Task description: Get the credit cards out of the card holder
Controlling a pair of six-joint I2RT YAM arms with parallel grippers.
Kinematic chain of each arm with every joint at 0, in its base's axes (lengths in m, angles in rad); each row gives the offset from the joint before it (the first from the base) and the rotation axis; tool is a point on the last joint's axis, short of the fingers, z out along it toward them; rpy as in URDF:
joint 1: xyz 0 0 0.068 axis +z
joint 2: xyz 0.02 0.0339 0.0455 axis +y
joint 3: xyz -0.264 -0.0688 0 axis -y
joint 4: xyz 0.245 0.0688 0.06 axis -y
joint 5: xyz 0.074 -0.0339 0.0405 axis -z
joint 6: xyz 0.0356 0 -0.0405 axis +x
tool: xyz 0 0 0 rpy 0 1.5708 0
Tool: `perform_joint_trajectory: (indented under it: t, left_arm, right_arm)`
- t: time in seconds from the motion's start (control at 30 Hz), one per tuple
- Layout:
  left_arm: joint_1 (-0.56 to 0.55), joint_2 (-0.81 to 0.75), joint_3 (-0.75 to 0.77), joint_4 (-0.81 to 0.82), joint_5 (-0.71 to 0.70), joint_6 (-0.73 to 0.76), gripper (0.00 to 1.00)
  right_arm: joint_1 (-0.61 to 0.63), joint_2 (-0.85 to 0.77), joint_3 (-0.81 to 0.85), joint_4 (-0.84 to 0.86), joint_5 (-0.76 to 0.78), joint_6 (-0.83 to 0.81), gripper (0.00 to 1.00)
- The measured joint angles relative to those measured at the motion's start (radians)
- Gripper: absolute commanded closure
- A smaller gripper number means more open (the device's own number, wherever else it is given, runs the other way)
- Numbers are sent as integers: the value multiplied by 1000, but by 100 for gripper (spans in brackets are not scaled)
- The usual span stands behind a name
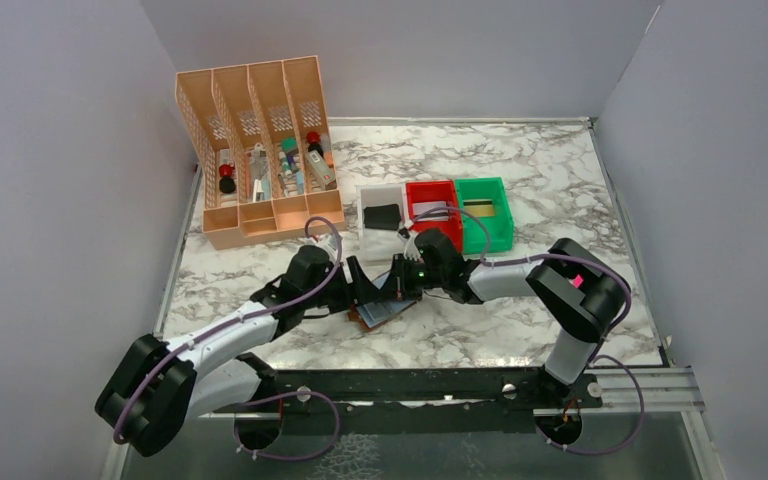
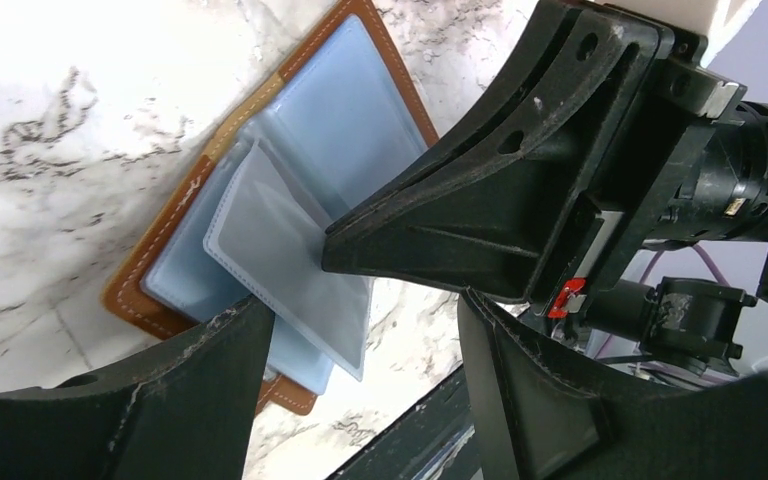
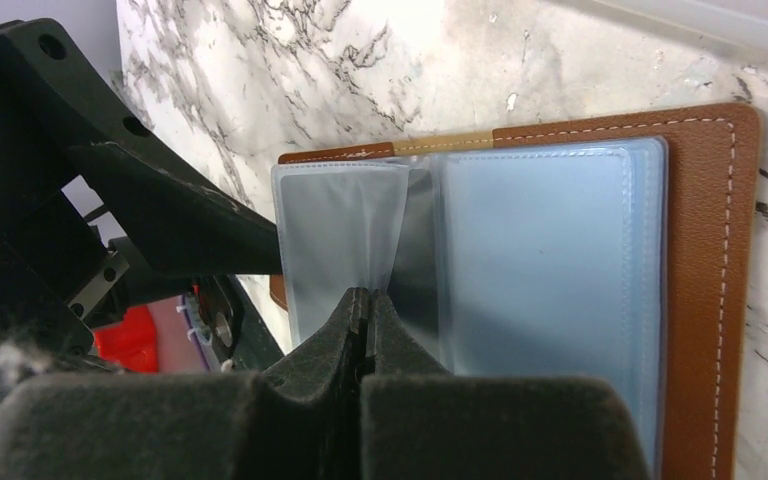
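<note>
The card holder [image 1: 382, 314] lies open on the marble near the front edge, brown with clear grey-blue sleeves [image 3: 550, 270] facing up. My right gripper [image 3: 368, 296] is shut on the edge of one sleeve leaf [image 2: 280, 260] and holds it raised off the stack. In the left wrist view the right gripper's fingers [image 2: 460, 210] form a black wedge pinching that leaf. My left gripper [image 2: 365, 300] stands open just beside the holder's near corner [image 2: 290, 392], and the lifted leaf's corner hangs between its fingers without being touched. I cannot tell any credit cards apart from the sleeves, or whether there are any in them.
Behind the holder stand a white bin [image 1: 381, 235], a red bin [image 1: 432, 190] and a green bin [image 1: 484, 230]. A peach desk organizer [image 1: 260, 150] with several small items stands at the back left. The table's black front rail [image 1: 410, 385] runs close under the holder.
</note>
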Motion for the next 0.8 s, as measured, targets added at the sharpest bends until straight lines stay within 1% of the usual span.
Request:
perform_joint_trajectory:
  t: [0.17,0.3,0.43,0.53,0.63,0.8]
  left_arm:
    - [-27,42,-8,88,-7,-30,34]
    - [-40,55,-23,146,-25,-53,37]
    - [-47,63,-23,187,-39,-62,39]
    - [-58,87,-18,211,-45,-63,40]
    - [-73,137,10,234,-48,-66,42]
    - [-116,249,86,269,-66,-66,42]
  right_arm:
    - [-9,-4,-10,8,-5,1,99]
    - [-11,-22,-20,8,-6,-1,85]
    - [-14,-75,-26,-30,19,-18,74]
    - [-14,-131,-26,-81,69,-32,70]
    - [-14,-193,-34,-160,163,-48,64]
    - [-16,-324,-130,-255,330,-51,63]
